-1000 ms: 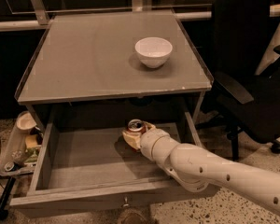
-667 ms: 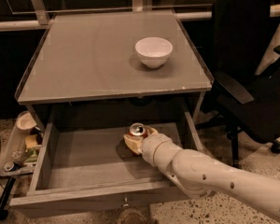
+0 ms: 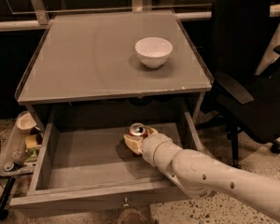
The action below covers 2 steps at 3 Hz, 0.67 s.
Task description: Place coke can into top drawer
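matt finishes mostly, one shiny metal lid
top drawer [image 3: 84, 164] and surface [image 3: 84, 59]: matt grey painted wood. bowl [image 3: 153, 52]: glossy white glaze. gripper [image 3: 136, 140], inside the drawer: smooth matt cream plastic fingers [image 3: 130, 144] releasing coke can [image 3: 138, 130], shiny metal top.

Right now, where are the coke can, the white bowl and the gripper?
coke can [image 3: 138, 130], camera view, its silver top.
white bowl [image 3: 153, 49], camera view, its inner hollow.
gripper [image 3: 137, 138], camera view, midway between fingertips, releasing the coke can inside the top drawer [image 3: 79, 160].
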Tool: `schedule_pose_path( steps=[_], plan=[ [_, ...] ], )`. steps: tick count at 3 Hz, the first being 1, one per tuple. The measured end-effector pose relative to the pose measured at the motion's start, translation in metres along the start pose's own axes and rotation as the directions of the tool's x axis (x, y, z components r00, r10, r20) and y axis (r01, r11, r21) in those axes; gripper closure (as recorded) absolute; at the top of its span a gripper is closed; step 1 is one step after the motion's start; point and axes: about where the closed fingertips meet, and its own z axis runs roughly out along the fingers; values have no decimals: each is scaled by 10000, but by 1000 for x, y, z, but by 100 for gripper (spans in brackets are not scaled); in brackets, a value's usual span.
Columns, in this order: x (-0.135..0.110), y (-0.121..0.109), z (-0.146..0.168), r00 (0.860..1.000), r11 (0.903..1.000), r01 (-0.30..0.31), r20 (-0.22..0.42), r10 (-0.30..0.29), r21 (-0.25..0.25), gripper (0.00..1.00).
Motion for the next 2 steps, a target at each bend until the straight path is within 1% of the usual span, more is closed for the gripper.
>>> schedule_pose_path(
  steps=[2],
  plan=[
    [0,0,0,10000,10000,0,0,0,-1,12]
  ],
)
